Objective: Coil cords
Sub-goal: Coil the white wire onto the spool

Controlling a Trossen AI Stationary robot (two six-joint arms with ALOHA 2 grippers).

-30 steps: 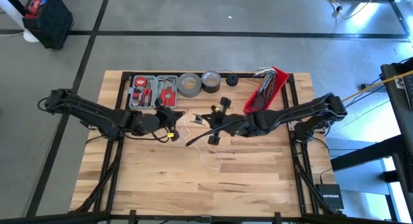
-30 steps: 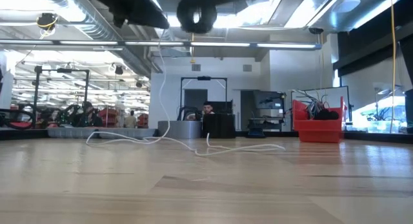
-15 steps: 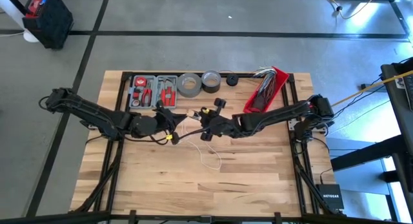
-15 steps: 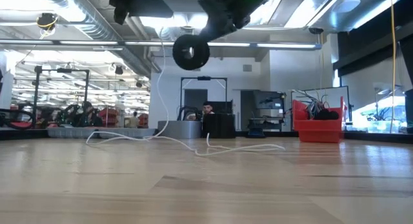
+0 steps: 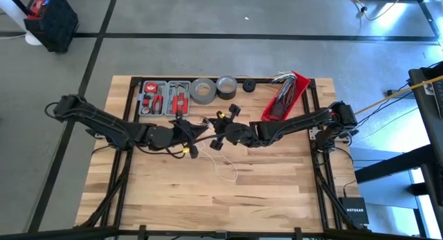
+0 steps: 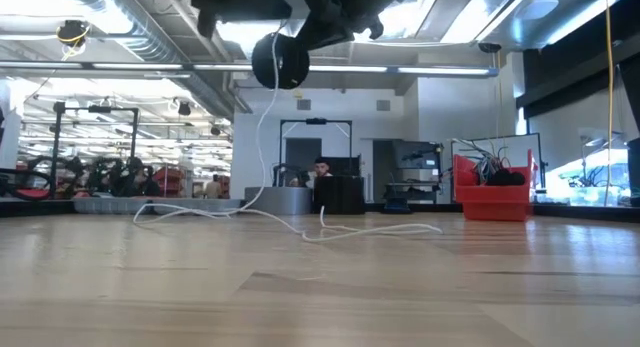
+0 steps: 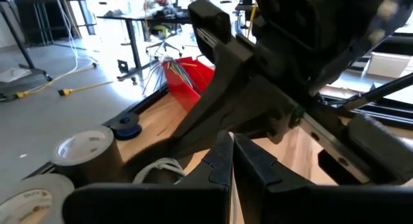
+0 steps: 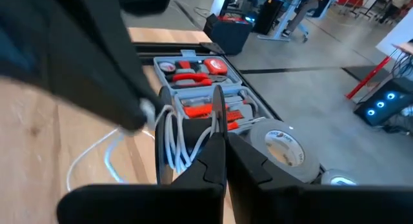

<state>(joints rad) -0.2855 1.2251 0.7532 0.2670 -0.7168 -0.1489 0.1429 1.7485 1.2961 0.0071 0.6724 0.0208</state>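
1. Cords first: your white cable is one long, very thin line. Part of it is lifted near the centre of the high view, where both arms meet; the rest trails down and lies in loose loops on the tabletop, a little below centre.

2. Your left gripper sits just left of centre in the high view. Its fingers are pressed fully together. You can see white loops just beside them in the left wrist view, but you cannot tell from it whether any strand is pinched.

3. Your right gripper sits just right of the left one, nearly touching it. Its fingers are also fully closed on the rim of a black spool, with several strands of the cable wound round it. It looks like a grip, though that is a judgement.

4. The black spool hangs high in the upper middle of the low view, with the cable dropping from it to the tabletop.

5. Handling, as a judgement: expect the cable to be very light, limp and springy, so loops will slip and unwind if pinched loosely. The spool is the only part with weight and may swing.

6. Take hold across the whole bundle of loops, not a single strand, and avoid pulling hard on the spool.
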